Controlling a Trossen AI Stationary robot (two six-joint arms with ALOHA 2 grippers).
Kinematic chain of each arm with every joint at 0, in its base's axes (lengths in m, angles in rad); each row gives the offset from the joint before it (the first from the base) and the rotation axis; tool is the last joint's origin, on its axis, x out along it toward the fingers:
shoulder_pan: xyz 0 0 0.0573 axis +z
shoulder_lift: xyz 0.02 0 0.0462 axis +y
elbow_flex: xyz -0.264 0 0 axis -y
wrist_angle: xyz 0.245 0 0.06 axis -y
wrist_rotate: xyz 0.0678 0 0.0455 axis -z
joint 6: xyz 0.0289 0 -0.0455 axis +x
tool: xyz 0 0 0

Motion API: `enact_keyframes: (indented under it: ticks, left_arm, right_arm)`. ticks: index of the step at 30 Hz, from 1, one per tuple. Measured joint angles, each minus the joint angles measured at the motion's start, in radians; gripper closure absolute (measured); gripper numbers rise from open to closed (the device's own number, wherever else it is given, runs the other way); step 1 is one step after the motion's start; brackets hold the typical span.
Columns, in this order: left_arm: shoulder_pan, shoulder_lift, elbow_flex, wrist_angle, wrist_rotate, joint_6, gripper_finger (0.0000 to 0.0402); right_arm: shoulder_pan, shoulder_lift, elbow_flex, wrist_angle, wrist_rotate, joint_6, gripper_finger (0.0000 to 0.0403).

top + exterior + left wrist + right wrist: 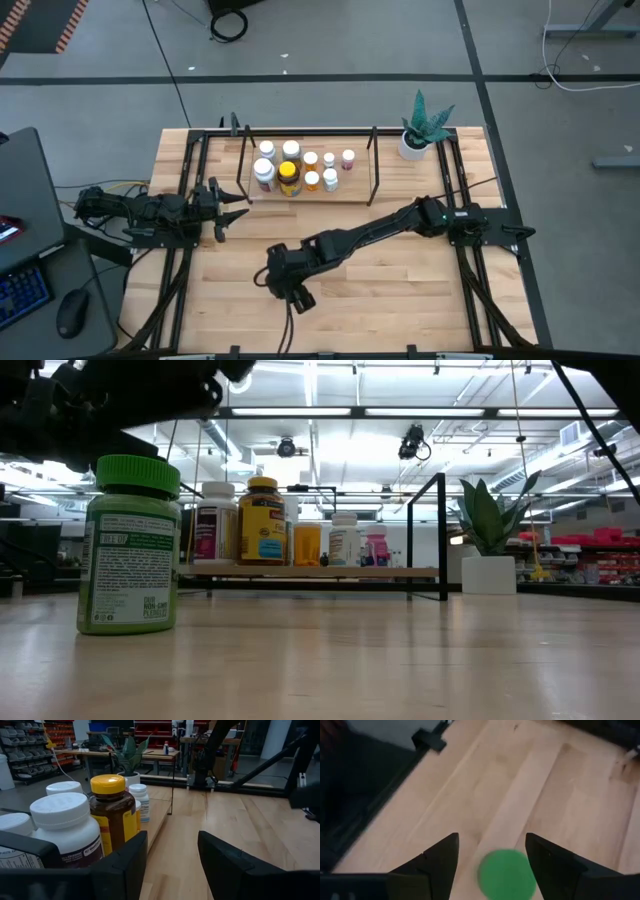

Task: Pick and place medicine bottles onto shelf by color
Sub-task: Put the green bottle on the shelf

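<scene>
Near the front middle of the pale, plank-grained wooden table (400,290), the right gripper (490,862) hangs above the green bottle (128,545), its two dark fingers spread wide with nothing between them. From the right wrist view the bottle's round green cap shows directly below the gap, apart from both fingers. The low view shows the bottle as a squat cylinder with a ribbed green cap and a green printed label, standing upright on the bare wood.

Farther back stands the shelf (372,165), a thin black rod frame over a light wood base. On it sit the other bottles: an amber bottle (264,521) with a yellow cap and yellow label, white bottles with white caps (266,170), two small orange ones (307,544) and a pinkish one (348,159), all upright and close together across most of the shelf's width.

The left gripper (172,860) waits at the table's left edge, just beside the shelf's left end, fingers parted and holding nothing. At the far right corner stands a white pot with a spiky green plant (422,125).
</scene>
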Motion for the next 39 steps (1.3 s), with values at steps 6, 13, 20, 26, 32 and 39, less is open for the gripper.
enact_keyframes:
  ticks: [6, 13, 20, 26, 32, 39]
  left_arm:
    - [0.0, 0.0, 0.0, 0.001, 0.0, 0.0, 0.0214]
    - [0.0, 0.0, 0.0, 0.005, 0.0, 0.0, 0.022]
    - [0.0, 0.0, 0.0, 0.004, 0.0, 0.0, 0.0215]
    - [0.0, 0.0, 0.0, 0.003, 0.0, 0.0, 0.0217]
    - [0.0, 0.0, 0.0, 0.003, 0.0, 0.0, 0.022]
    - [0.0, 0.0, 0.0, 0.003, 0.0, 0.0, 0.0214]
  right_arm:
    - [0.028, 0.032, -0.006, 0.007, 0.092, -0.076, 0.0129]
    - [0.025, 0.05, -0.006, 0.002, 0.139, -0.062, 0.0083]
    - [0.007, 0.05, -0.005, -0.006, 0.122, -0.006, 0.0084]
    - [-0.013, 0.05, -0.027, -0.023, 0.112, 0.061, 0.0098]
    - [-0.027, 0.048, -0.079, -0.022, 0.095, 0.077, 0.0124]
    - [-0.032, 0.047, -0.088, -0.016, 0.095, 0.084, 0.0168]
